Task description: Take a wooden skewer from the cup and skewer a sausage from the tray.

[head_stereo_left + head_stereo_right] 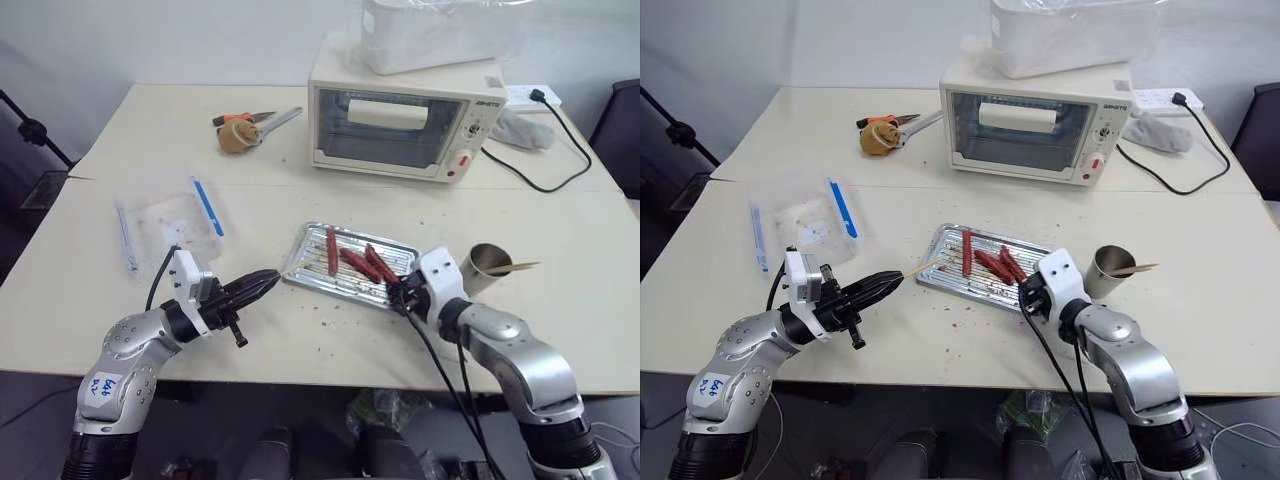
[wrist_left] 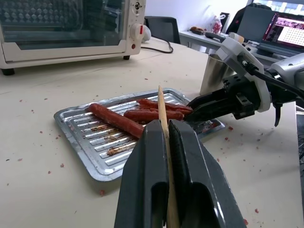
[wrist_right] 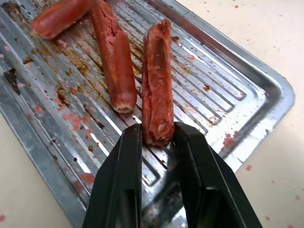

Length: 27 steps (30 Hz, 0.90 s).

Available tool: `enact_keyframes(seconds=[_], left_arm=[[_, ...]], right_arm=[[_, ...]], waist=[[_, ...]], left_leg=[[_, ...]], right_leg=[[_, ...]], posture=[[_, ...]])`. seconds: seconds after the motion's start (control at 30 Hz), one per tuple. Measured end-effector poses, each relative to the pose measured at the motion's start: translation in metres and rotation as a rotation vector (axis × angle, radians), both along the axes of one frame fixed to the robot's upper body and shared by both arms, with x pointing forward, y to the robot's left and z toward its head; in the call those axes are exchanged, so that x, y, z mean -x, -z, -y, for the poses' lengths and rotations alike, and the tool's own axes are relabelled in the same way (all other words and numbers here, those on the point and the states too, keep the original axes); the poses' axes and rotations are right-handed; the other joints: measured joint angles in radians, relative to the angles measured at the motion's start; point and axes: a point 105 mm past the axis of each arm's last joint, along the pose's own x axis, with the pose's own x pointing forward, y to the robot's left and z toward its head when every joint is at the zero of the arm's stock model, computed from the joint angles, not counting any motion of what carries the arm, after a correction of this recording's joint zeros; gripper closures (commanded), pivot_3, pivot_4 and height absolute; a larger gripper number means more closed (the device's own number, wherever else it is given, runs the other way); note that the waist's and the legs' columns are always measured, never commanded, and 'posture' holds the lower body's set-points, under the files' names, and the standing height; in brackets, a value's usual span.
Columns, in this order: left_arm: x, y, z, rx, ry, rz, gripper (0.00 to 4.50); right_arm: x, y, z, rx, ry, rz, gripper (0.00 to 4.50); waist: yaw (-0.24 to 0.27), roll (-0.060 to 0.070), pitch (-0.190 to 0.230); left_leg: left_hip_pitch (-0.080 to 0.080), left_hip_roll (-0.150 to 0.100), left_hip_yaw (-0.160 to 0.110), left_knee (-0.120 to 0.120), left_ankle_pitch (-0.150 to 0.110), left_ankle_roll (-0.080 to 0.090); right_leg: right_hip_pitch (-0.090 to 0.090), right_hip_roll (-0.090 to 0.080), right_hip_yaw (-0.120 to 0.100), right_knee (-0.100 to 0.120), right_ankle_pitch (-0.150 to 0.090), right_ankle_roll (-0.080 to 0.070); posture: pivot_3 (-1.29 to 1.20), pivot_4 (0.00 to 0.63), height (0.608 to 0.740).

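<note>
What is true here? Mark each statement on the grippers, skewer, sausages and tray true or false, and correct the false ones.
1. The left gripper is shut on a thin pale wooden skewer. True.
2. The right gripper has the end of a reddish-brown sausage between its black fingers. True.
3. The shallow ridged silver metal tray holds five sausages. False: three lie in it.
4. The dull grey metal cup stands by the left arm. False: it is beside the right arm.
5. The white toaster oven sits beyond the tray. True.
</note>
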Motion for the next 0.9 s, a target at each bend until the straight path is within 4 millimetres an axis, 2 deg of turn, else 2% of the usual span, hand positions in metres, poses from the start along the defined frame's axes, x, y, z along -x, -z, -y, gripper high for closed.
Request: enact_keyframes(seconds=[0.37,0.7,0.8,0.83,0.9], left_arm=[[-0.001,-0.001,0.001,0.003,0.002,0.006,4.50],[-0.002,-0.003,0.002,-0.001,0.004,0.014,4.50],[-0.002,-0.003,0.002,-0.001,0.004,0.015,4.50],[-0.002,-0.003,0.002,-0.001,0.004,0.015,4.50],[-0.002,-0.003,0.002,-0.001,0.004,0.015,4.50]], right_arm=[[-0.003,0.002,-0.006,-0.043,-0.031,0.026,3.46],[-0.018,0.003,-0.010,-0.061,-0.069,0.068,3.46],[-0.018,0.003,-0.012,-0.075,-0.088,0.074,3.94],[-0.018,0.003,-0.013,-0.078,-0.095,0.079,4.22],[-0.018,0.003,-0.013,-0.081,-0.106,0.084,4.36]], waist=[[-0.001,0.000,0.000],[-0.001,0.000,0.000],[-0.002,0.000,0.000],[-0.002,0.000,0.000],[-0.002,0.000,0.000]], left_leg=[[0.000,0.000,0.000,0.000,0.000,0.000],[0.000,0.000,0.000,0.000,0.000,0.000],[0.000,0.000,0.000,0.000,0.000,0.000],[0.000,0.000,0.000,0.000,0.000,0.000],[0.000,0.000,0.000,0.000,0.000,0.000]], right_leg=[[0.000,0.000,0.000,0.000,0.000,0.000],[0.000,0.001,0.000,0.000,0.000,0.000],[0.000,0.001,0.000,0.001,0.000,0.000],[0.000,0.001,0.000,0.001,0.000,0.000],[0.000,0.001,0.000,0.001,0.000,0.000]], posture=[[0.00,0.150,0.740],[0.00,0.150,0.740],[0.00,0.150,0.740],[0.00,0.150,0.740],[0.00,0.150,0.740]])
